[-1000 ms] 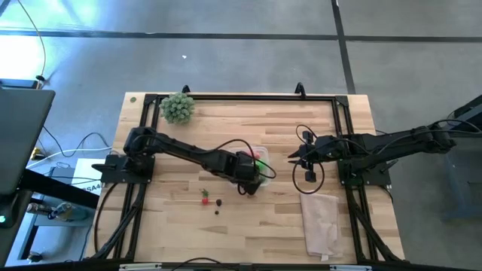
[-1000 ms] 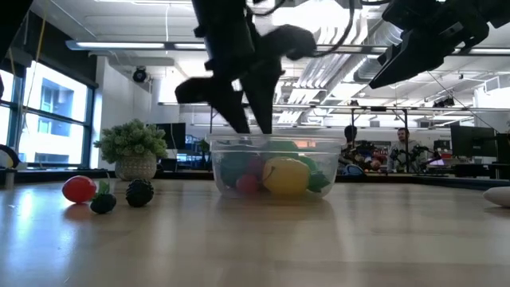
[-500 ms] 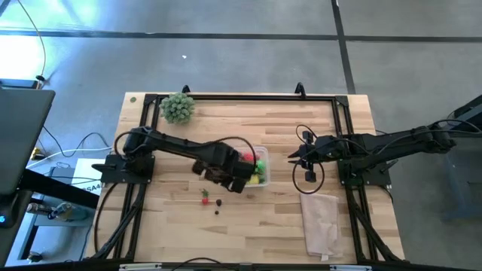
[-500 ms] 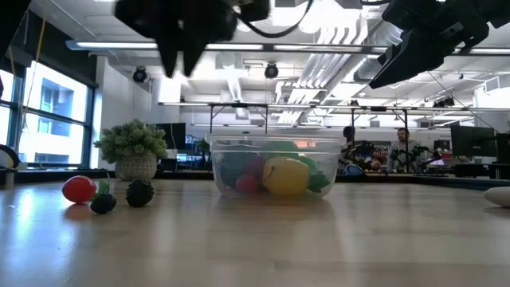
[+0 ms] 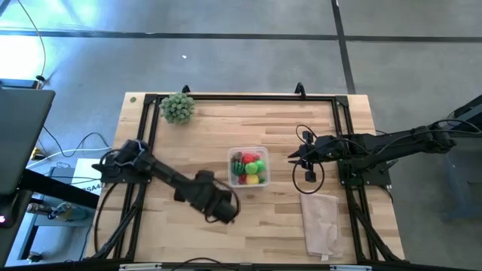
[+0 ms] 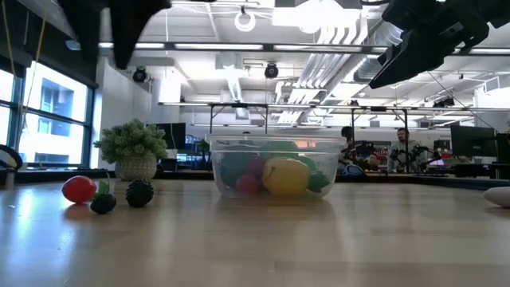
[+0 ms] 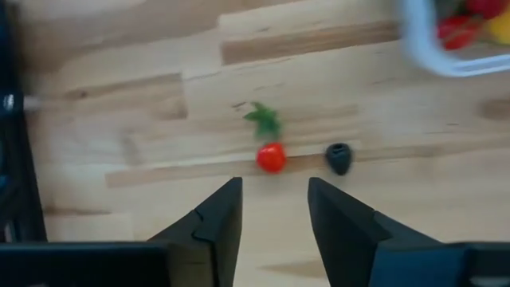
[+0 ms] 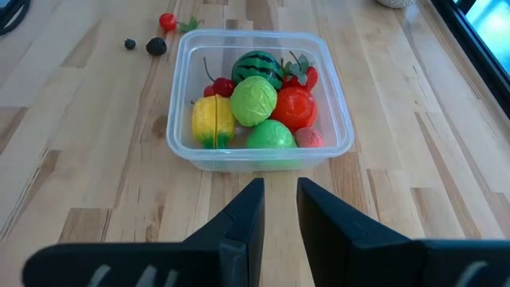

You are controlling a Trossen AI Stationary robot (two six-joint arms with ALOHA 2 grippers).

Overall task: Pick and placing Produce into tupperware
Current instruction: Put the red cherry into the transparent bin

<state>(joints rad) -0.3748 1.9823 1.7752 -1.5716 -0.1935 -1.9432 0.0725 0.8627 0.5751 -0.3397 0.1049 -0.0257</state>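
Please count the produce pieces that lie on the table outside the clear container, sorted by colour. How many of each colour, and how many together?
Red: 1, the small red piece
Green: 1, the leafy sprig
Dark: 2, the larger berry and the smaller berry
Total outside the tupperware: 4

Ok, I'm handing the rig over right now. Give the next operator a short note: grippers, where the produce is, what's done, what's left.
Left gripper: open, empty, above the loose pieces.
Right gripper: empty, fingers a narrow gap apart, parked facing the tupperware.
Done: the container holds the striped melon, yellow piece, green pieces and red pieces.
Left: red tomato, green leafy bit and dark berry on the table beside the tupperware; a smaller dark berry lies near them. Pick these next.
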